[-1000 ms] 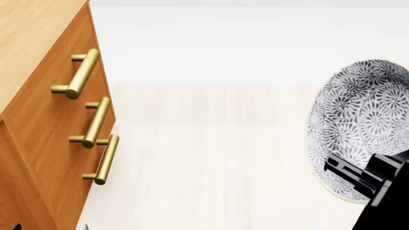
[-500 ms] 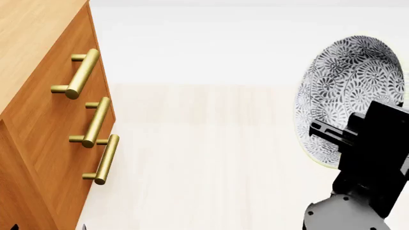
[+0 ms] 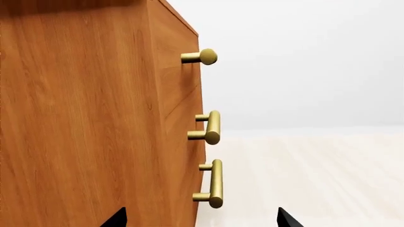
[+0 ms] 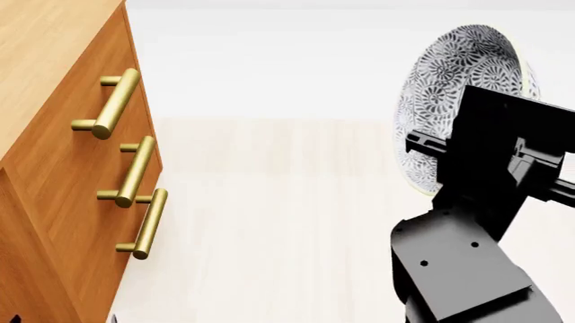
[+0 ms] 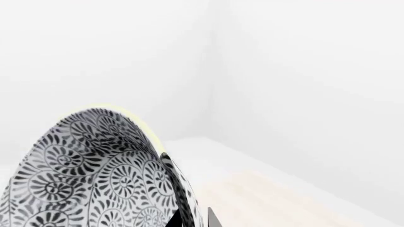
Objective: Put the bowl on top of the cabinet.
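The bowl, patterned in dense dark grey, hangs tilted on edge in the air at the right of the head view, above the pale floor. My right gripper is shut on the bowl's rim. In the right wrist view the rim of the bowl sits between the two fingertips of the right gripper. The orange-brown cabinet stands at the left, its lighter top well apart from the bowl. My left gripper is open beside the cabinet, holding nothing.
Three brass bar handles stick out from the drawer fronts toward the open floor. A white wall and a room corner lie behind the bowl. Pale floor stretches between cabinet and right arm.
My right arm has risen and shifted left with the bowl, so more of the arm shows in the head view. The cabinet and left gripper have not moved.
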You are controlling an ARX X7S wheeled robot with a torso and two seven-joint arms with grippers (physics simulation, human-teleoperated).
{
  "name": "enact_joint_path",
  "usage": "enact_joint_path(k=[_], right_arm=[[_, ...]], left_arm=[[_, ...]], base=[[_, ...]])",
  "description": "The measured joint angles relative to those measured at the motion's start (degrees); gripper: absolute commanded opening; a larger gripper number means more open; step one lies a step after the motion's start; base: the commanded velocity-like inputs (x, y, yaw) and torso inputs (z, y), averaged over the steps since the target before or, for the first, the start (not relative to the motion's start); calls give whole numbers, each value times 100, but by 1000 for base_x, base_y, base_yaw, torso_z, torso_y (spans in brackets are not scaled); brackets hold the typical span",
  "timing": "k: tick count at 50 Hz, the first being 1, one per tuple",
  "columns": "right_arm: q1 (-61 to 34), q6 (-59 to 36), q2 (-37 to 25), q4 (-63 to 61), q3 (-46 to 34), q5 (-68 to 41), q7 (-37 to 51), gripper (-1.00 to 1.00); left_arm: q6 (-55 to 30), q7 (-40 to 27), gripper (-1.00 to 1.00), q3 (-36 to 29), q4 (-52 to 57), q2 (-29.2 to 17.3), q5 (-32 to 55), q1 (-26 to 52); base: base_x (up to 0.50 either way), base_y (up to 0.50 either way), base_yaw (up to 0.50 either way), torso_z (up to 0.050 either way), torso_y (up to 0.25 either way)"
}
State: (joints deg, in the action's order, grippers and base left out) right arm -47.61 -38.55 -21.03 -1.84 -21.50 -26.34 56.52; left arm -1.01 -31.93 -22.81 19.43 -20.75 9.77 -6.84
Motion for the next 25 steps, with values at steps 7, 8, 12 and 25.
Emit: enact_joint_path(k=[7,8,12,25], right_arm=[[-175,-39,80,212,-5,-129,-209,-100],[-199,-44,92,244,3,-168,-261,-100],[-276,-39,131,348,18,-308,-466,-100],[-366,75,173,484,-53,-641,-1139,-100]], left_arm=[[13,-12,100,2,23,-17,10,-16],[16,-13,100,5,27,-20,13,-19],[27,-18,100,13,41,-33,26,-29],[54,-35,100,27,75,-65,53,-51]], base=[[0,0,0,0,0],[0,0,0,0,0],[0,0,0,0,2],[0,0,0,1,0]])
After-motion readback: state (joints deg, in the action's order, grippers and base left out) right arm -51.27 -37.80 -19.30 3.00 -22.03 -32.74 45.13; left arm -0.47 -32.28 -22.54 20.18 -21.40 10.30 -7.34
